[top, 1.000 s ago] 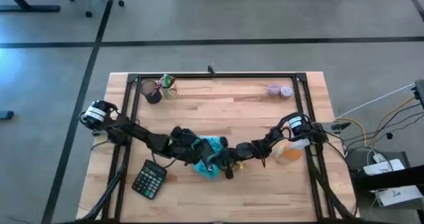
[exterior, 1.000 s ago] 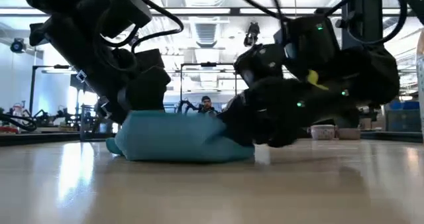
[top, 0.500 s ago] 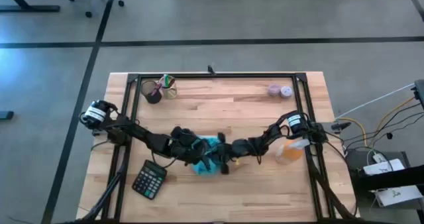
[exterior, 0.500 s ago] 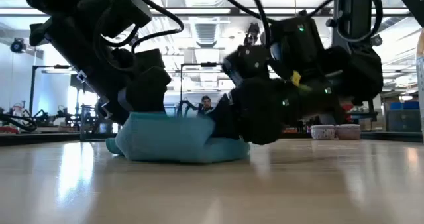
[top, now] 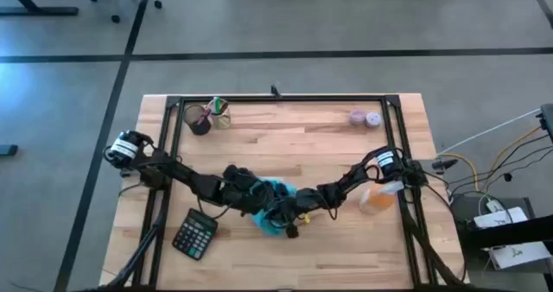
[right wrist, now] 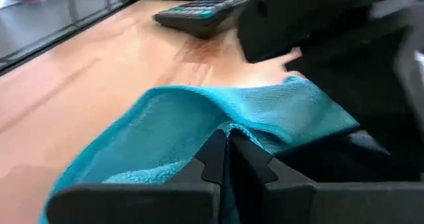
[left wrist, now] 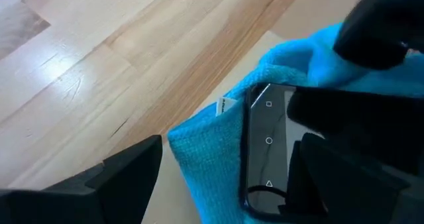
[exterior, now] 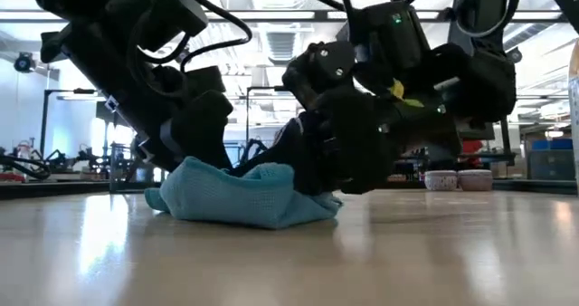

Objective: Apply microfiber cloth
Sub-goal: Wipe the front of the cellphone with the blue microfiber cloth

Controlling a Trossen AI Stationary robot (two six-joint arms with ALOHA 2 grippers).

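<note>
A: Here, the right claw [right wrist: 225, 159] is clenched on a fold of the microfiber cloth [right wrist: 192, 128].

B: And the left claw [left wrist: 218, 177]?

A: Released, straddling the cloth-wrapped phone [left wrist: 268, 151] near the bench's [top: 346, 249] middle.

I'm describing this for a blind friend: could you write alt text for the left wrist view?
A black phone lies on a turquoise microfiber cloth on a light wooden table. The left arm's dark fingers frame the bottom, spread apart, and a dark arm part covers the cloth's far end.
</note>
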